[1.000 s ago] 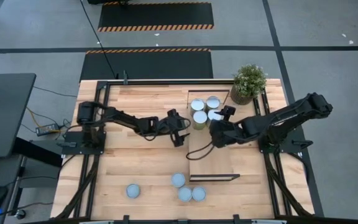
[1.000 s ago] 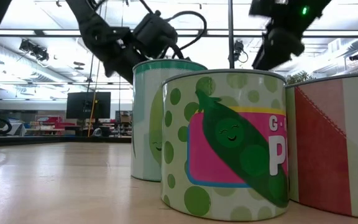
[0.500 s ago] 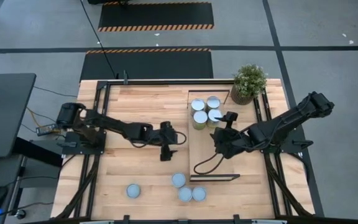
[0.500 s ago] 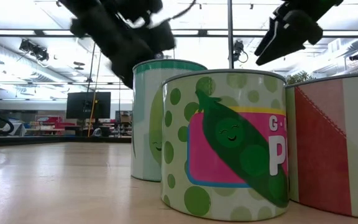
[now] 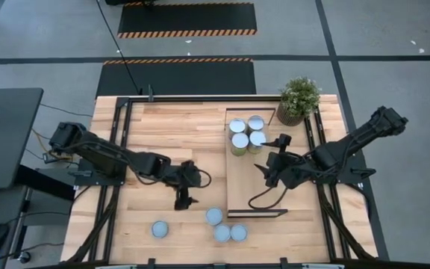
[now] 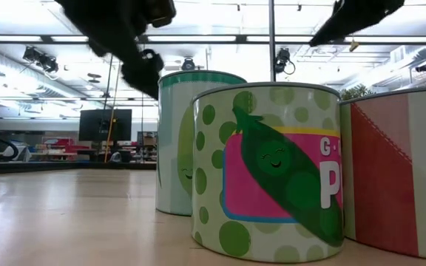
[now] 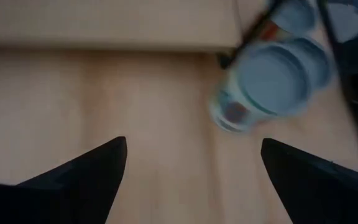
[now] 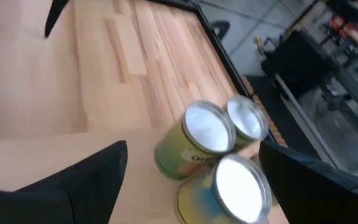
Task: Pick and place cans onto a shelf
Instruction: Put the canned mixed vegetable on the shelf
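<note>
- Cans stand in two groups in the high view: four (image 5: pixel 246 134) packed together on the shelf (image 5: pixel 246 175) at its upper end, right of centre, and four loose on the bench (image 5: pixel 155 134) along the lower edge.
- Three of the loose ones cluster at lower centre, just below the shelf's lower end; the nearest can (image 5: pixel 213 217) sits up and left of the other two, and the lone can (image 5: pixel 160 229) is well apart at lower left.
- Left hand (image 5: pixel 182 200) hangs at lower centre of the high view, fingers apart, empty, just up and left of the nearest can; its wrist view shows that can (image 7: pixel 272 81) ahead and off to one side of the fingers.
- Right hand (image 5: pixel 269 170) hovers over the shelf's middle, fingers apart, holding nothing, below the four shelved cans.
- Step in hand, as I judge it: the left hand reaching for the lone can. To do it well, centre the can between the fingers first, come down with fingers kept wide, and close on its sides.
- Every can stands upright, round top facing up, long axis vertical; the shelf's long axis runs top to bottom of the high view.
</note>
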